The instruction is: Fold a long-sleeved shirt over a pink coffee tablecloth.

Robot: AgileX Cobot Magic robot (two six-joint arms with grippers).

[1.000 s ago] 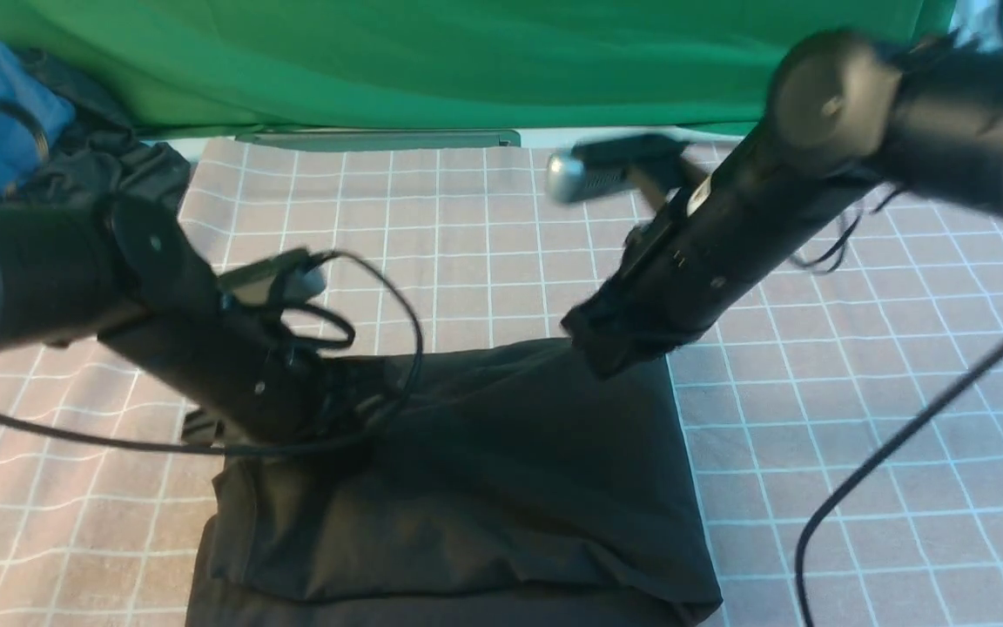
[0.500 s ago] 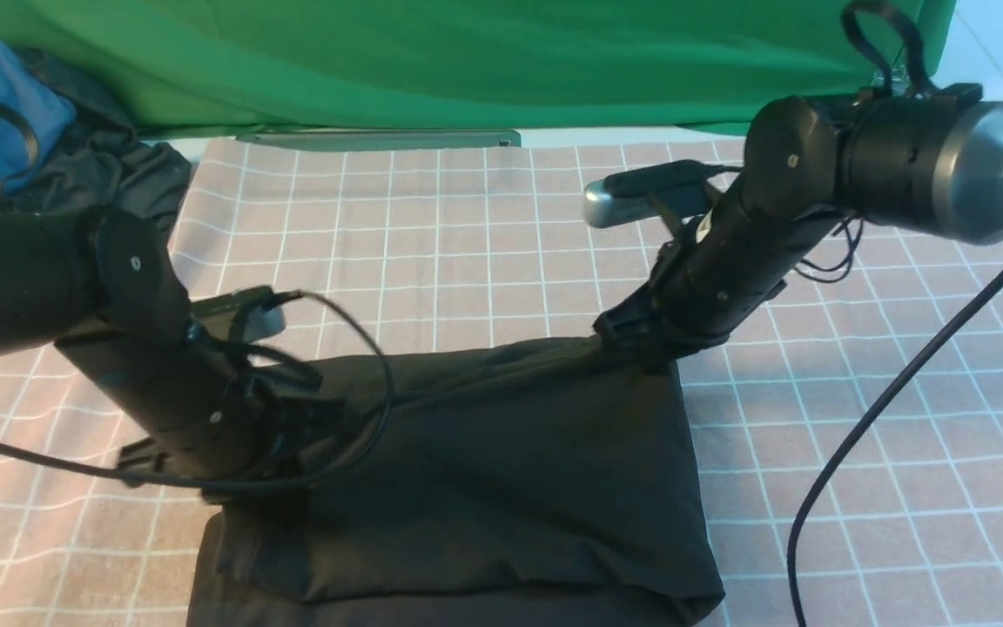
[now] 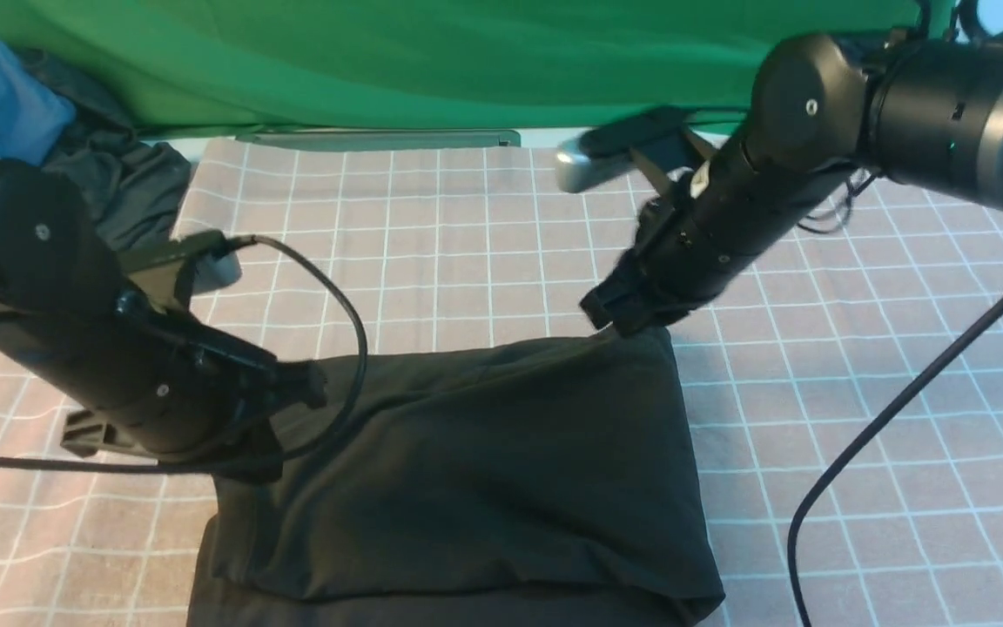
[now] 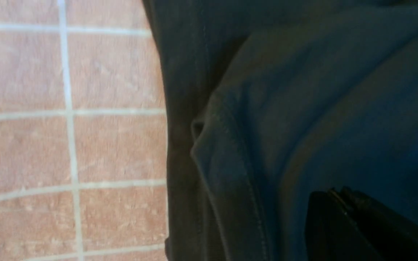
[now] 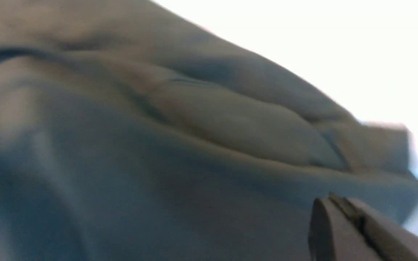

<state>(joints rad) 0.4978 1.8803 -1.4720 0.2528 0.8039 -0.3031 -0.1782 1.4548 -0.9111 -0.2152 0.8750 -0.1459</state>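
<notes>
The left end effector (image 3: 310, 389), jaws shut and empty, was drawn back leftward from the far left corner of the long-sleeved shirt (image 3: 484, 470), which was left folded near-centre on the pink coffee tablecloth (image 3: 467, 244). The right end effector (image 3: 610, 319), likewise shut, was above the flattened far right corner. The fold was judged laid.

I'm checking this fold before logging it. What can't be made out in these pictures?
The long-sleeved shirt: near edge cut off by the front view's bottom edge; no collar or sleeves show among the folds.
The right gripper: shut; blur in the right wrist view hides whether it pinches cloth.
The left gripper: shut; dark against dark cloth in the left wrist view, so a pinch cannot be told.
</notes>
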